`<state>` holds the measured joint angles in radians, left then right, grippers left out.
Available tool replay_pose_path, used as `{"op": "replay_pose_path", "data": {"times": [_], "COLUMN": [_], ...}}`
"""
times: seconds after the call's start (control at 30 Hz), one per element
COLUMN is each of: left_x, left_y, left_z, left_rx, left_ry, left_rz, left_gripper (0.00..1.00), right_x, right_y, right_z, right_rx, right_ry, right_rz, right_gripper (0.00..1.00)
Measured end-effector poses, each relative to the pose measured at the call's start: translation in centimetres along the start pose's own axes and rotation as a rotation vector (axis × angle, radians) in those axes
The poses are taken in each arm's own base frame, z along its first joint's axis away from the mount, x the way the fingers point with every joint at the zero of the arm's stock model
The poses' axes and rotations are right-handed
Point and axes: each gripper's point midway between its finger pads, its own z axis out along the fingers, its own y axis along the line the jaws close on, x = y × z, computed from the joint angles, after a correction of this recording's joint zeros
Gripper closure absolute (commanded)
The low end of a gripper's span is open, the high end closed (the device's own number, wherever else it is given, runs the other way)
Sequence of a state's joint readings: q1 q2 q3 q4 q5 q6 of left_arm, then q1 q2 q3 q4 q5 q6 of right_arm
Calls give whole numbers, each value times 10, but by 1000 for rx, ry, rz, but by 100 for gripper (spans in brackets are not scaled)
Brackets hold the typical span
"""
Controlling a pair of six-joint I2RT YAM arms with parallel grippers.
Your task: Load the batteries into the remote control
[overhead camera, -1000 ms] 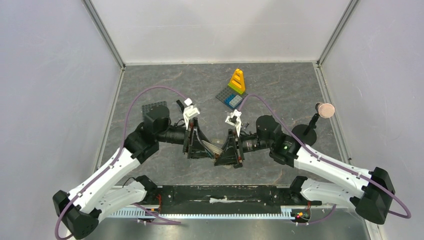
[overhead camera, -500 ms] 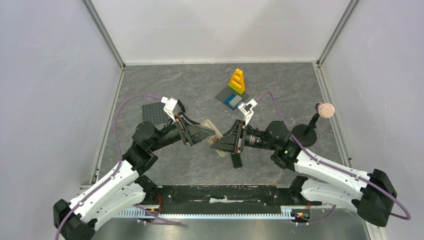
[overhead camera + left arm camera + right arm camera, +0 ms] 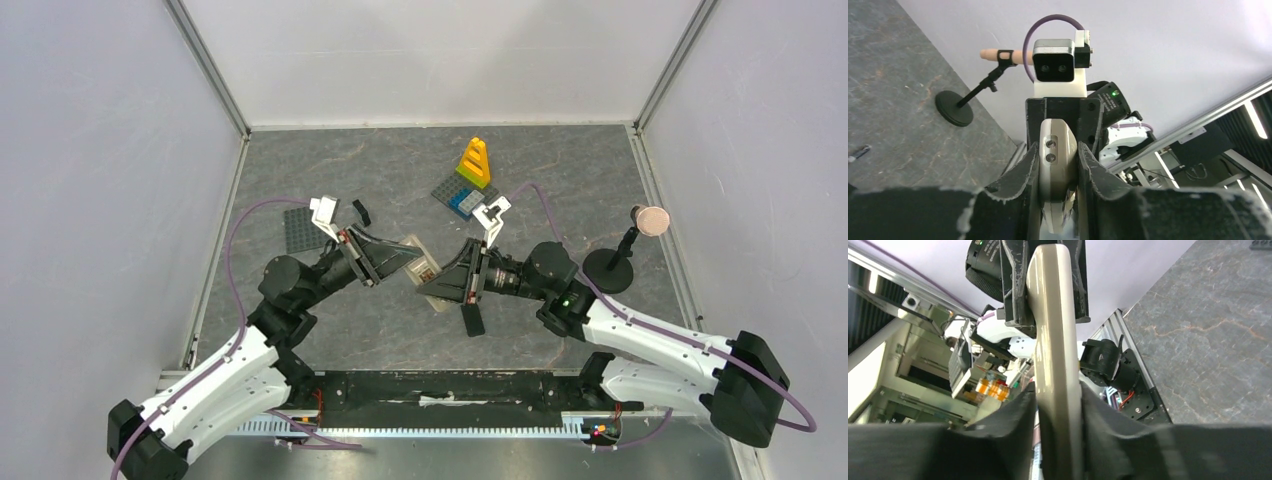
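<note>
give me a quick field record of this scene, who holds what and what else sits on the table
remote control: held between the two arms, gripped from one end
left fingers: closed on one end of the remote control
right fingers: opening at the other end
batteries: none clearly visible
brick stack: yellow and lime green, far side of the table
grey studded plate: flat on the table by the left arm
stand: upright, right side of the table

You have white link shells (image 3: 215,372), black joints (image 3: 285,278), and purple cables (image 3: 229,245) looping behind the black, ragged-edged jaws.
</note>
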<state>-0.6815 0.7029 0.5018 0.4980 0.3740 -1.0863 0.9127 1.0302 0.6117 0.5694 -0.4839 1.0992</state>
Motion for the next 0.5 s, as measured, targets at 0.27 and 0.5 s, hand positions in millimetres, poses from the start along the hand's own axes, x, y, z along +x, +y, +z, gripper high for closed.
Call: {"op": "replay_pose_path", "data": {"times": [0.27,0.5], "left_x": [1,-11], "left_y": [42,108], "left_z": [-16,-65], "left_rx": [-214,-612], "left_ry": [-32,-129], "left_rz": [40,118], "left_gripper": [98,98], "right_x": [1,-27], "right_y": [-33,-89], "right_z": [-2,-20], "right_rx": [164,539], "right_ry": [3,-55], "right_rz": [-41,-141], "right_gripper": [19,25]}}
